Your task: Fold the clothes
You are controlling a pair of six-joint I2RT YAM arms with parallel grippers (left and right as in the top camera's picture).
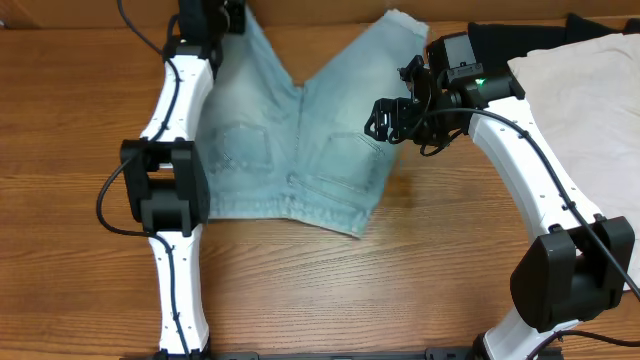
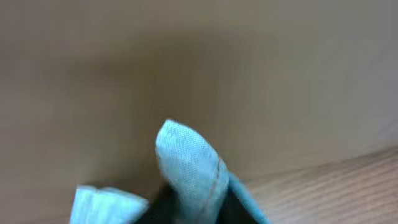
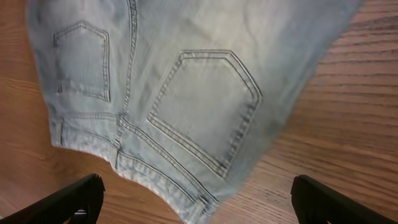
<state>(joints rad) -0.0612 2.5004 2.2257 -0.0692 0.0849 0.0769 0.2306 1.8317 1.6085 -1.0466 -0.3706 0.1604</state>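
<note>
Left gripper was clenched on the far hem of the left leg of the shorts, with a blurred fold of denim sticking up between its fingers in the wrist view. Right gripper was released, jaws spread wide, hovering over the right back pocket and holding nothing. The shorts lay on the desk between the arms, left leg lifted off it, pockets up, waistband at the near side and legs splayed in a V toward the far edge, long axis near-to-far.
</note>
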